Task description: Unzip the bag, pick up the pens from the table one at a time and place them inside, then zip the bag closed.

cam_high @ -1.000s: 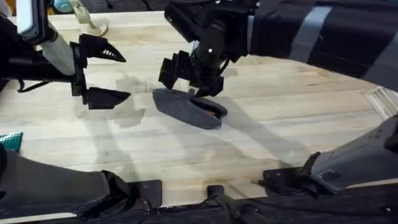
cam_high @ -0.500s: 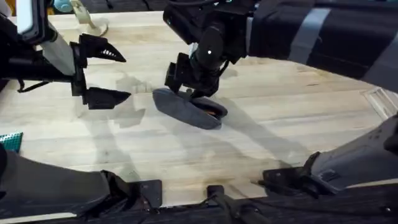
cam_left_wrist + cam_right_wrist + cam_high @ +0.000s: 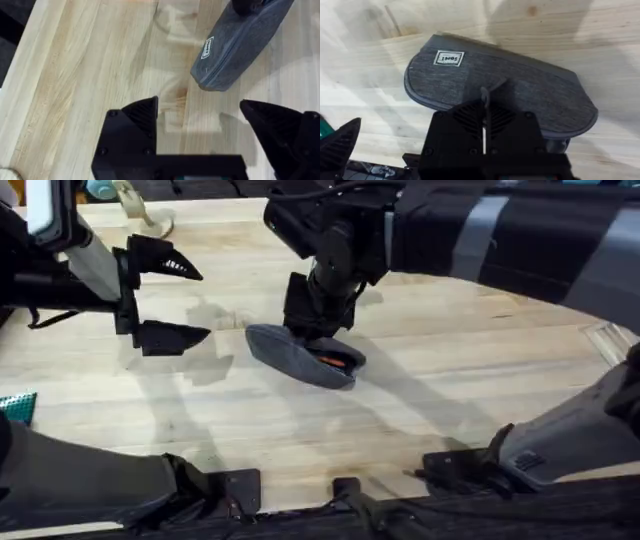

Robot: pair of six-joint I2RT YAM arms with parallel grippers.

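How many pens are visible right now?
1: an orange pen shows through the open end of the bag, under the right gripper. Others may be hidden inside the bag.

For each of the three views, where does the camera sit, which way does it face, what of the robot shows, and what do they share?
Overhead: fixed above the arms' bases, looking down and forward over the table; both arms show, the left gripper open, the right gripper low over the bag.
Left wrist: on the left arm, facing down at the tabletop; its spread fingers frame the bag's end.
Right wrist: on the right arm, facing down onto the bag; its fingers look closed.
Shared: the grey bag shows in all three.
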